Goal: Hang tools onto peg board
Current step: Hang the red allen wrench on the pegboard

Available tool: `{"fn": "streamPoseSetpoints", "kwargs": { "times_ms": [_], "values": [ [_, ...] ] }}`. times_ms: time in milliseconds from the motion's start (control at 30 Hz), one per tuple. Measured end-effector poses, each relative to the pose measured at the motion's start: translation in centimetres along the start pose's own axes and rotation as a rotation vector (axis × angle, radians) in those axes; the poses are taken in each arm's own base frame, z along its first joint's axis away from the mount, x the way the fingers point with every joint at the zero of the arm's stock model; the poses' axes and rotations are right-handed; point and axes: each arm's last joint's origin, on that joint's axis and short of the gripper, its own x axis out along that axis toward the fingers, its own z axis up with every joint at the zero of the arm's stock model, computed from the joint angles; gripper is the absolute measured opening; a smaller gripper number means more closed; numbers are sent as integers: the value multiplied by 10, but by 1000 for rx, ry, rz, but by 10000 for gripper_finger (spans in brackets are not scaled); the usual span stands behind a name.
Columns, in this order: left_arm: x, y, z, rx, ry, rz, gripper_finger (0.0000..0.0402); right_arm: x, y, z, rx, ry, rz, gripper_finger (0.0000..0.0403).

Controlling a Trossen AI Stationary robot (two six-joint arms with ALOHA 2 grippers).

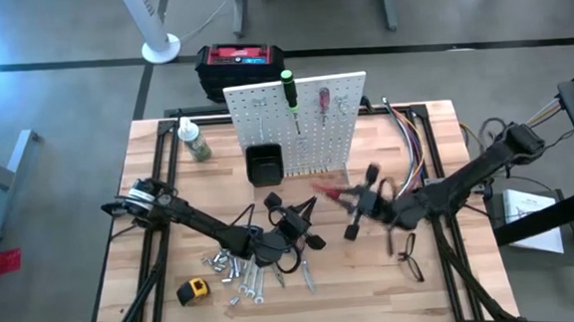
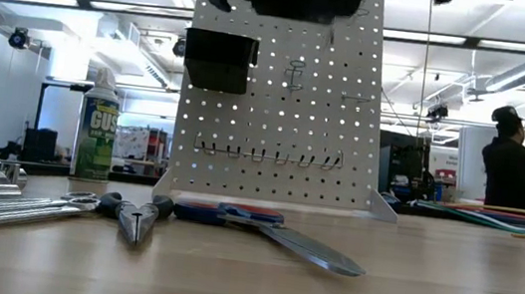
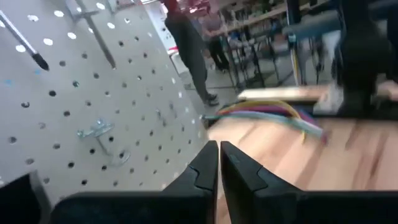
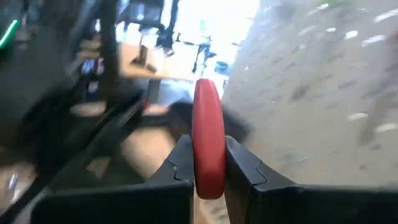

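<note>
A: What has the right gripper point(image 4: 208, 163) got?

B: I see its fingers clamped on a red tool handle point(image 4: 208, 134), raised beside the peg board point(image 1: 309, 120).

A: And the left gripper point(image 3: 219, 163)?

B: Fingers pressed together, empty, near the board. Wrenches point(image 1: 236, 267) and pliers point(image 2: 137, 216) lie on the surface point(image 1: 454, 281).

A green-labelled bottle point(image 1: 195, 143) is standing at the worktop's point(image 1: 494, 288) far left, a red-and-black box point(image 1: 240, 66) sitting just beyond, coloured cables point(image 1: 413, 145) trailing right.
</note>
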Motion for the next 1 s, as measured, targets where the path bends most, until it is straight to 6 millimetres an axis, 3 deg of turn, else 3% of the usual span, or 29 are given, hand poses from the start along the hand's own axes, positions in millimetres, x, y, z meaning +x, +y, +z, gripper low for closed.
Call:
{"fn": "streamPoseSetpoints", "kwargs": {
  "times_ms": [167, 333, 567, 833, 1000],
  "values": [
    [0, 2, 0, 21, 10, -3, 39, -13, -36, 32, -40, 30, -12, 26],
    [0, 3, 1, 24, 12, -2, 69, -27, -83, 78, -57, 31, -81, 26],
    [-2, 8, 9, 48, 12, -35, 87, -39, -131, 134, -66, 5, -10, 26],
    [-4, 15, 15, 35, 34, -154, 77, -32, -157, 162, -83, 27, 22, 26],
    [-4, 17, 15, 32, 41, -155, 77, -16, -168, 164, -99, 59, -36, 26]
  ]
}}
